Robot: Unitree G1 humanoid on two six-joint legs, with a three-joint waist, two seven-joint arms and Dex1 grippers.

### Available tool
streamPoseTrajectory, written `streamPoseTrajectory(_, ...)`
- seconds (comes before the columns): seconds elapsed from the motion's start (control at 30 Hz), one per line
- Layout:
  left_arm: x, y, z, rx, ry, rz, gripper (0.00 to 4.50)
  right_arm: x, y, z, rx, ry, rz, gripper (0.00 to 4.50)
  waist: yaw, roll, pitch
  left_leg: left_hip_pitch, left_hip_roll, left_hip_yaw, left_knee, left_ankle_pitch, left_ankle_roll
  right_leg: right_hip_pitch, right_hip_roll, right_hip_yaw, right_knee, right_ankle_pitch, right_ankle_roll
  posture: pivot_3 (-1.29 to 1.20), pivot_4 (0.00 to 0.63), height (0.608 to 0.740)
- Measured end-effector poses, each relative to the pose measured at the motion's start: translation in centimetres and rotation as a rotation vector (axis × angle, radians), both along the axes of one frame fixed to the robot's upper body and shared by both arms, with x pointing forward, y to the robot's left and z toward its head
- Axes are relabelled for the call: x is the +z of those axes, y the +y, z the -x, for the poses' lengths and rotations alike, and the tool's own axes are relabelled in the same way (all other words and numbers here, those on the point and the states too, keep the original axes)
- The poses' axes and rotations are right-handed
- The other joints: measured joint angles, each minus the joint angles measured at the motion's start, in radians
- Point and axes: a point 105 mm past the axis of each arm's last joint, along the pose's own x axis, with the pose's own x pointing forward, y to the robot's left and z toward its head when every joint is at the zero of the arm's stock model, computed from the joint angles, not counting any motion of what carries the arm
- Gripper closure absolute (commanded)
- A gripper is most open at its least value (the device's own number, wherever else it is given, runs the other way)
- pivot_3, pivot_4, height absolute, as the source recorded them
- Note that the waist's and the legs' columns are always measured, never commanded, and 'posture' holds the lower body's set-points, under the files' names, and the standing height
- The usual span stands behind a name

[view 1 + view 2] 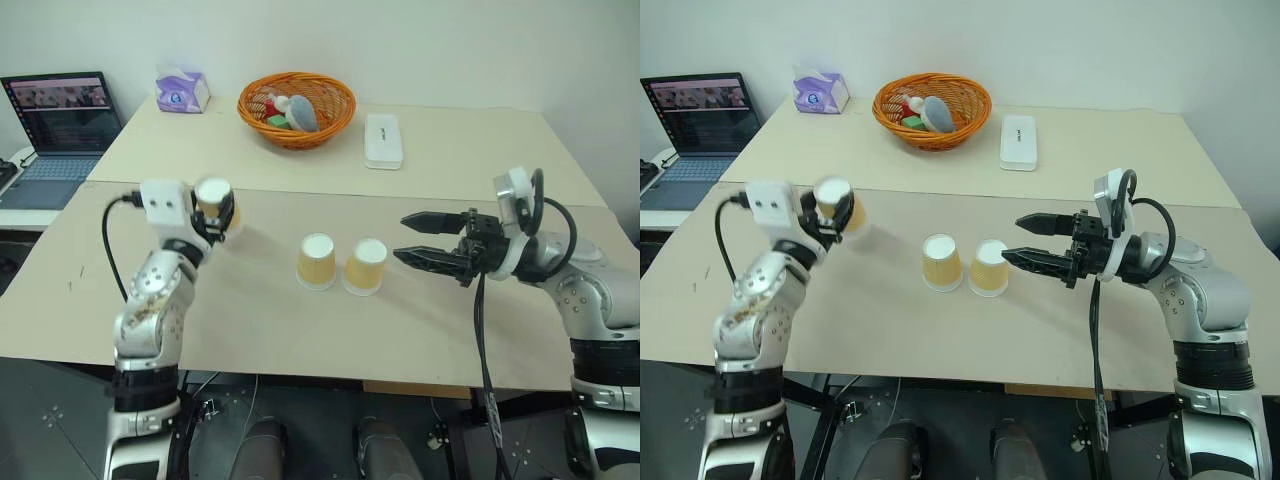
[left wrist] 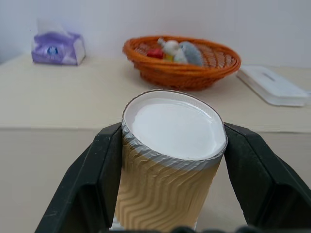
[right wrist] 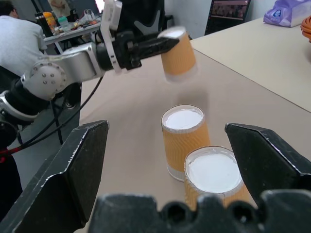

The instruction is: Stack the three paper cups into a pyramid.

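Cups [image 1: 340, 264]: two side by side | left pincer [image 1: 213, 215] clamps third [image 1: 215, 203]

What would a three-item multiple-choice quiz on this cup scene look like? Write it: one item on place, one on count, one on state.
1. Where is the orange basket?
A. on the far table, behind the cups
B. on the floor
C. in the right gripper

2. How many paper cups stand on the table?
A. none
B. two
C. three

3. What is the left gripper doing?
A. hanging open
B. resting in the basket
C. shut on a cup

Answers: 1 A, it sits beyond the two standing cups. 2 B, a pair stands side by side. 3 C, its fingers clamp the third cup above the table.
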Motion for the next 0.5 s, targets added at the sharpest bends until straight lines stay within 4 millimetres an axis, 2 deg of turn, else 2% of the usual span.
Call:
streamPoseTrajectory(0.07,1.2,-1.6,-0.1,-0.107,-0.028,-0.022,1.38,0.0,0.0,0.0,0.000,0.000,0.000,0.00,0.000,0.000,0.000,0.000,0.000,0.000,0.000,0.000,0.000,0.000,0.000,0.000,0.000,0.000,0.000,0.00,0.150,0.675)
streamPoseTrajectory(0.13,1.4,-3.9,0.1,-0.276,-0.014,-0.071,1.38,0.0,0.0,0.0,0.001,-0.001,0.000,0.00,-0.001,0.000,0.000,0.000,0.000,0.000,0.000,0.000,0.000,0.000,0.000,0.000,0.000,0.000,0.000,0.00,0.150,0.675)
streamPoseTrajectory(0.2,1.3,-5.4,0.6,-0.398,-0.003,-0.093,1.38,0.1,0.0,0.1,0.003,-0.004,0.001,0.00,-0.001,0.000,0.000,0.000,0.000,0.000,0.000,0.000,0.000,-0.001,0.000,0.000,0.000,0.000,0.000,0.00,0.150,0.675)
streamPoseTrajectory(0.37,1.9,-7.9,1.6,-0.662,0.023,-0.092,1.38,0.2,-0.2,0.6,0.004,-0.014,0.011,0.00,-0.004,0.000,0.000,0.000,0.000,-0.001,0.000,0.000,0.000,-0.001,0.000,-0.001,0.001,0.000,0.000,0.00,0.150,0.675)
streamPoseTrajectory(0.5,5.7,-9.7,2.5,-0.874,-0.052,-0.058,1.38,0.2,-0.5,0.9,-0.021,-0.020,0.014,0.00,-0.001,0.000,0.000,-0.001,0.000,-0.001,0.000,0.000,0.000,0.000,0.000,-0.001,-0.001,0.000,0.000,0.00,0.150,0.675)
